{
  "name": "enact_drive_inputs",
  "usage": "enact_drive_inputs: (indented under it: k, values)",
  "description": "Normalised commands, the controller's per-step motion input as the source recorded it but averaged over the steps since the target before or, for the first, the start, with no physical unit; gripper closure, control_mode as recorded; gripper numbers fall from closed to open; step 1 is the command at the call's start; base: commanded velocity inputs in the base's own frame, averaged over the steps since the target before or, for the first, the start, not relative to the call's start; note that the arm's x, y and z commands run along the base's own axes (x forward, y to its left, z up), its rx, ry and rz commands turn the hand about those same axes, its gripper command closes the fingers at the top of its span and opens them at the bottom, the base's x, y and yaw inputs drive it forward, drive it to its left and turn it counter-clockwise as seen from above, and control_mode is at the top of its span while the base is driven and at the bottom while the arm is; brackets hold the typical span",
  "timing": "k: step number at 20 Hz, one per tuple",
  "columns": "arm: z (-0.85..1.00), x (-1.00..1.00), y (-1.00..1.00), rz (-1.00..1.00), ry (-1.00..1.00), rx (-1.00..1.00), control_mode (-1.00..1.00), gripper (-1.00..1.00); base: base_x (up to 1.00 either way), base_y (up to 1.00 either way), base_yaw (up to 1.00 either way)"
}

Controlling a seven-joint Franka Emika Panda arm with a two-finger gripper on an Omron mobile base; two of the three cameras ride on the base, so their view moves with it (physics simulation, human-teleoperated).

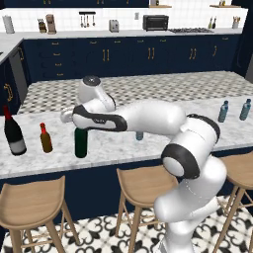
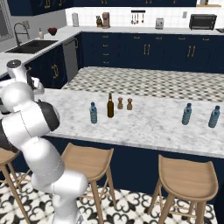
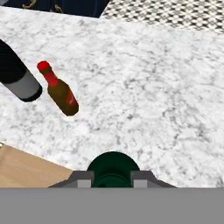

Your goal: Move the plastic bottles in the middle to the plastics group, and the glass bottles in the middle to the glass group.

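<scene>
Your gripper is clamped on the top of the tall dark green bottle, one finger on each side of its neck. In the left base view the bottle stands upright on the marble counter, near the front edge and toward the left end, with the hand directly above it.

Just beside it on that side you have the small amber bottle with the red cap, and next to that, closer to the left end, the big dark wine bottle with the red top and white label. All three stand apart from each other.

In the right base view, the small blue-grey water bottle and the slim brown beer bottle stand close together around the middle of the counter, with two small brown shakers just beyond them toward the back edge.

Two teal-blue water bottles stand near the right end, well apart from everything else.
</scene>
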Motion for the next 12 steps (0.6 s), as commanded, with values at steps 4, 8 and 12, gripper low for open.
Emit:
enact_drive_inputs:
  k: [4,8,12]
  values:
    - [0.0,0.29,0.62,0.09,-0.06,0.01,-1.0,1.0,0.0,0.0,0.0]
    - [0.0,0.35,0.39,0.15,-0.02,0.08,-1.0,1.0,0.0,0.0,0.0]
    - [-0.27,0.23,0.41,0.08,0.0,0.01,-1.0,1.0,0.0,0.0,0.0]
